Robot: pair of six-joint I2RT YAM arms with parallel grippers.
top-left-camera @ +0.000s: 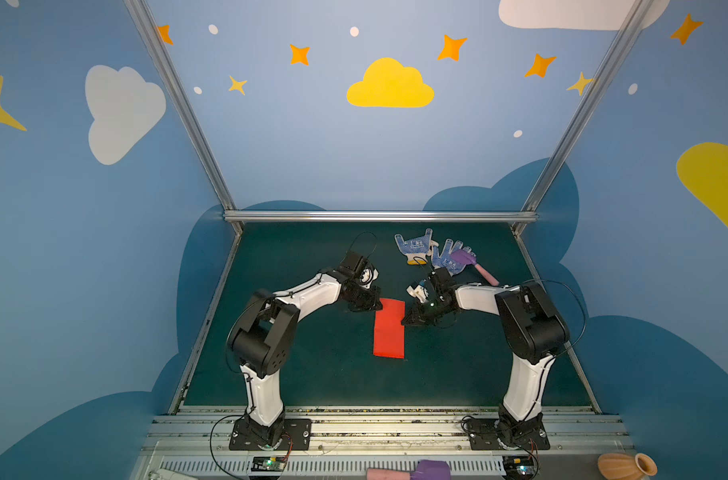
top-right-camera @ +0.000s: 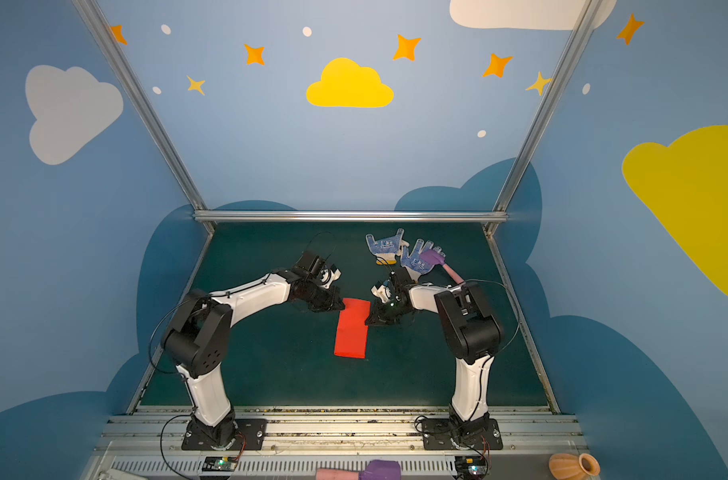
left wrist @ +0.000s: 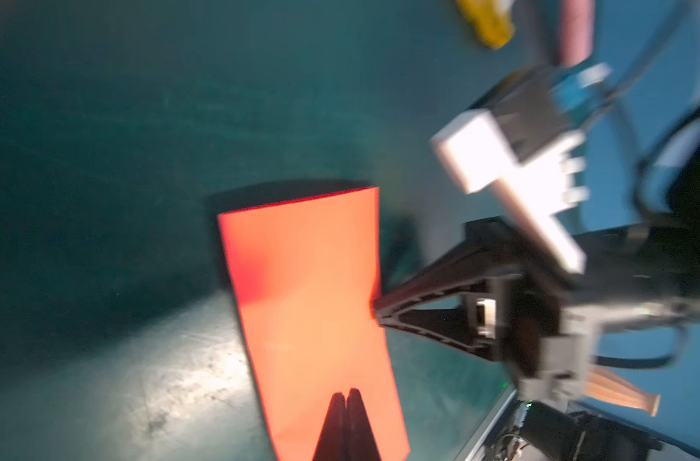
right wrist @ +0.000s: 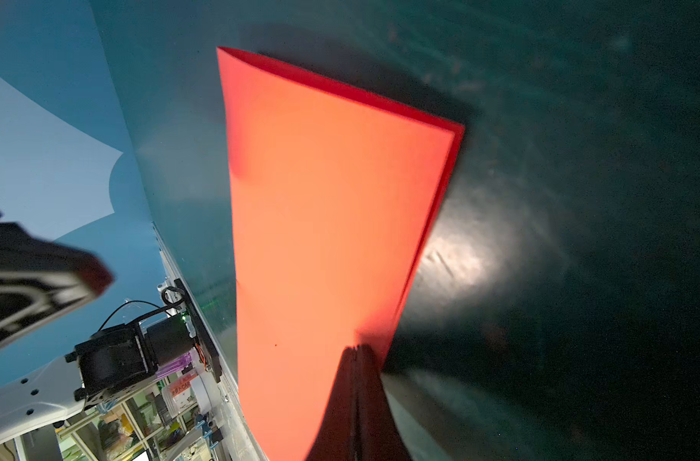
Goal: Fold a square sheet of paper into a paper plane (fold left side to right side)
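Observation:
The square sheet of paper (top-left-camera: 389,328) (top-right-camera: 352,328) is bright red and lies on the green mat as a narrow rectangle, doubled over, with two layers showing along one long side (right wrist: 332,219). No paper plane is in view. My left gripper (top-left-camera: 379,306) (top-right-camera: 342,307) is shut, and its tips are raised above the sheet's far left corner (left wrist: 346,393). At the sheet's right edge my right gripper (top-left-camera: 404,322) (top-right-camera: 367,322) is shut too, its tips on top of the paper (right wrist: 358,349). The left wrist view also shows the sheet (left wrist: 308,287) with the right gripper (left wrist: 376,309) touching its edge.
Two blue-dotted white gloves (top-left-camera: 414,247) (top-left-camera: 449,257) and a purple-and-pink toy hammer (top-left-camera: 474,264) lie at the back right of the mat. A metal rail (top-left-camera: 378,216) bounds the back. Another hammer (top-left-camera: 412,471) and an orange vase (top-left-camera: 626,465) sit in front of the arm bases.

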